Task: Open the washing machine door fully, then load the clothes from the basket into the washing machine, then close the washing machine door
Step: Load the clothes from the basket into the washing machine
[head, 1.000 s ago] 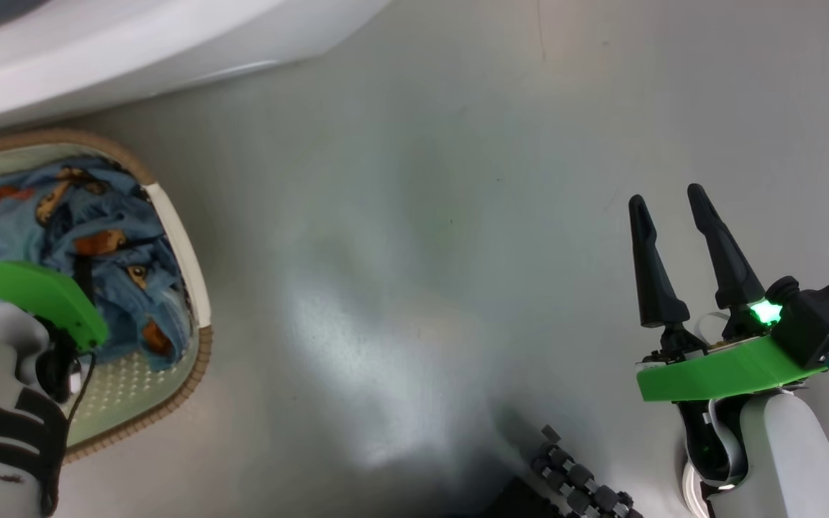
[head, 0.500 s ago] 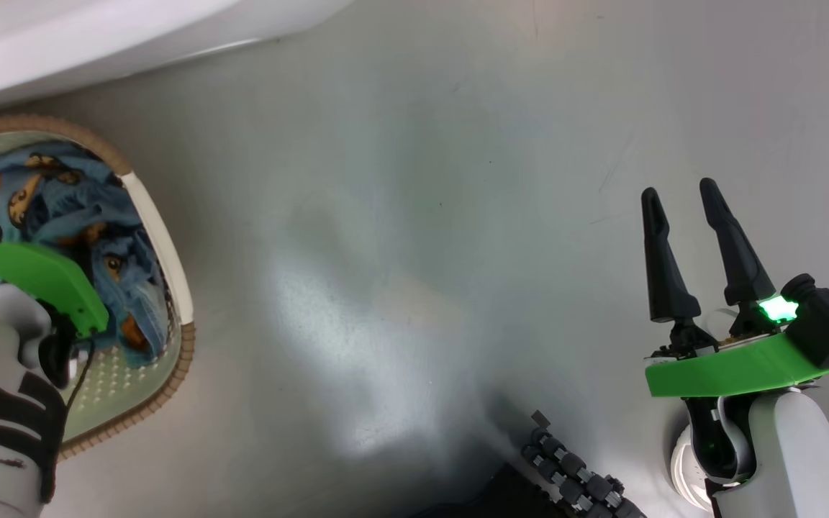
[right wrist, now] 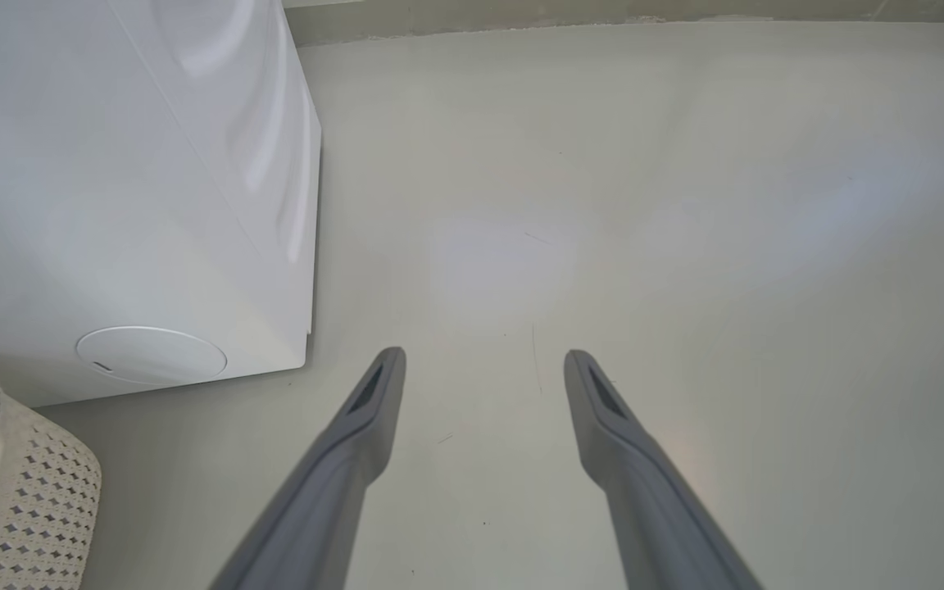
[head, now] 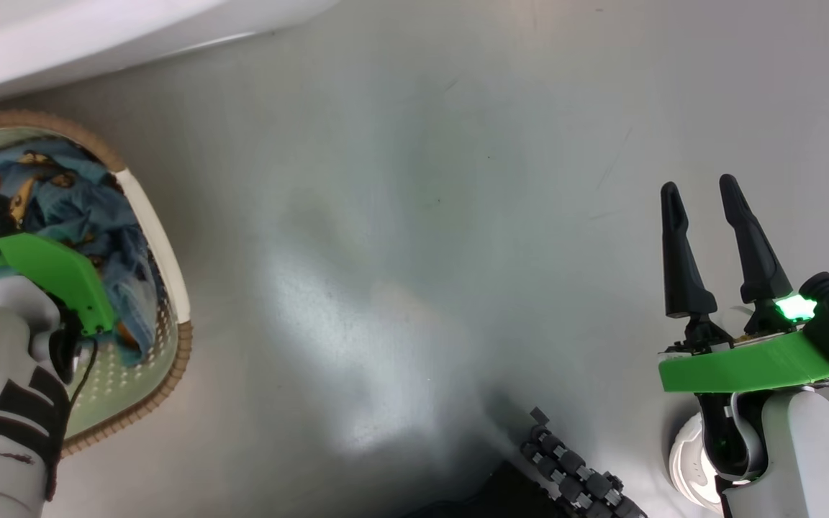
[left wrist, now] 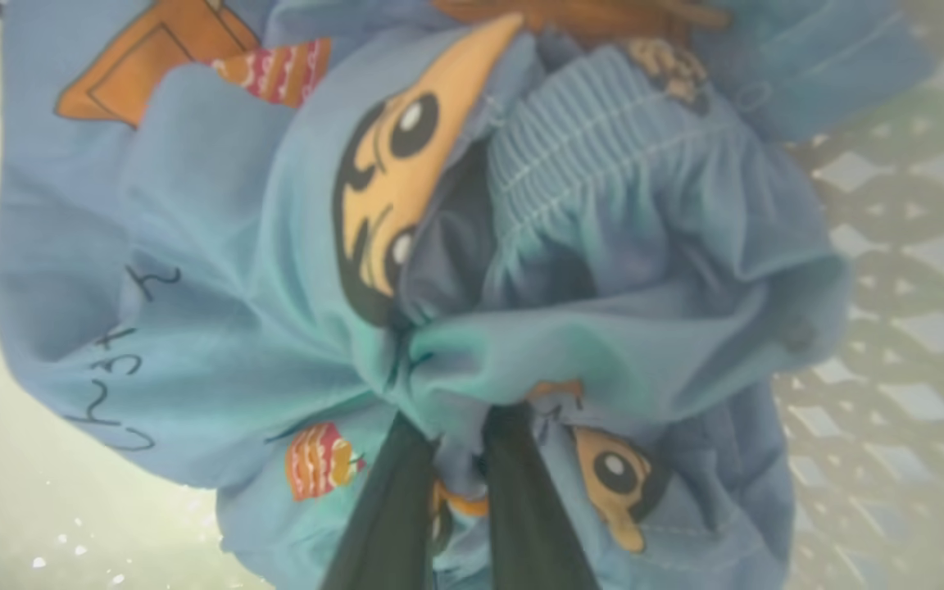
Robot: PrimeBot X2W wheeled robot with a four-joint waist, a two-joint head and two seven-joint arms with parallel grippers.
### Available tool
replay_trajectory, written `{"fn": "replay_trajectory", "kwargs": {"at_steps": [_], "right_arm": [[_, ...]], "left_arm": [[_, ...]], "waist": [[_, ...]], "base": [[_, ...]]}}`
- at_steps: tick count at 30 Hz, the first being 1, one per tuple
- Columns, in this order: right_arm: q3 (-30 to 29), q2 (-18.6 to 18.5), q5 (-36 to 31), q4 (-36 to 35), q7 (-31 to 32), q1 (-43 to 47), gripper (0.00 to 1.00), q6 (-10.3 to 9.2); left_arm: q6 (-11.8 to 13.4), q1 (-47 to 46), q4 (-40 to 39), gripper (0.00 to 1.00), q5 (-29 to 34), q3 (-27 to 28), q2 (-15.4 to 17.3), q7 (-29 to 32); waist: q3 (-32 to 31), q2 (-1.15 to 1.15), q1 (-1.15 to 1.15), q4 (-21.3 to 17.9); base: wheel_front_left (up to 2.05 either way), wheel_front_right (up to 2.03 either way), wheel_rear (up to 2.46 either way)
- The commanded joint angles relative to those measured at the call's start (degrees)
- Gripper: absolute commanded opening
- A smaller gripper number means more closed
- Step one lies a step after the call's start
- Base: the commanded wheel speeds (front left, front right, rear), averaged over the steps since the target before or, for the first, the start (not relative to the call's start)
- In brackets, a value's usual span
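Well apart from the basket (head: 170, 273), the right end effector (head: 699, 191) is held spread and empty. Inside the basket, the clothes (left wrist: 218, 270) are pinched by the closed left end effector (left wrist: 457, 414). The washing machine (right wrist: 111, 164) is met just beyond the basket.

The clothes (left wrist: 193, 270) were soft cloth, matt and heavily creased, with one gathered, ribbed band. The basket (right wrist: 46, 492) was smooth cream plastic, perforated through its walls. Its rim (head: 183, 345) carried a brown woven-look texture, possibly moulded rather than real fibre; the view was too coarse to settle this. The washing machine (right wrist: 111, 205) had a smooth, glossy white casing. The floor (head: 422, 252) was pale, smooth and semi-gloss, with faint scuffs. The fingers (right wrist: 341, 459) of the right gripper (right wrist: 484, 360) were dark, matt and smooth. Its mount (head: 745, 367) was matt green plastic.
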Motion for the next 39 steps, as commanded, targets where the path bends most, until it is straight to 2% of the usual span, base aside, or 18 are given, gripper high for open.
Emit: {"fn": "replay_trajectory", "kwargs": {"at_steps": [1, 7, 14, 19, 26, 29, 39], "right_arm": [[0.37, -0.70, -0.21, -0.90, -0.27, 1.37, 1.00, 0.08], [0.15, -0.70, -0.60, -0.67, -0.27, 1.52, 1.00, 0.08], [0.18, -0.70, -1.96, -0.31, -0.27, 1.87, 1.00, 0.08], [-0.07, -0.70, -3.95, 0.29, -0.27, 2.62, 1.00, 0.08], [-0.96, -0.70, -6.14, 0.99, -0.27, 5.34, 1.00, 0.08], [-1.51, -0.70, -6.81, 1.20, -0.27, 6.97, 1.00, 0.08], [-1.61, -0.73, -8.11, 2.11, -0.27, 12.32, 1.00, 0.08]], "left_arm": [[0.27, 1.16, -0.13, 0.00, 0.55, 0.62, 1.45, 0.07], [0.51, 2.47, -0.06, 0.00, -0.63, 1.21, 0.37, -2.56], [0.28, 5.72, -0.03, 0.00, -3.91, 3.77, -2.33, -8.62], [-1.45, 8.99, -0.33, 0.00, -6.03, 5.16, -5.40, -13.76], [-3.12, 14.24, -2.84, 0.00, -7.58, 6.42, -7.96, -15.89], [-3.32, 17.18, -6.05, 0.00, -7.86, 7.41, -8.52, -16.02], [-1.08, 32.02, -23.78, 0.00, -4.49, 11.12, -9.55, -16.06]], "waist": [[-0.31, 0.00, -0.01, 0.37], [-2.70, 0.00, -0.01, 2.31], [-7.86, 0.00, -0.01, 6.03], [-14.17, 0.00, -0.01, 10.03], [-22.60, 0.00, -0.01, 14.41], [-26.15, 0.00, -0.01, 16.00], [-37.05, 0.00, -0.01, 19.02]], "base": [[0.00, 0.00, 0.00], [0.00, 0.00, 0.00], [0.00, 0.00, 0.00], [0.00, 0.00, 0.00], [0.00, 0.00, 0.00], [0.00, 0.00, 0.00], [0.00, 0.00, 0.00]]}}
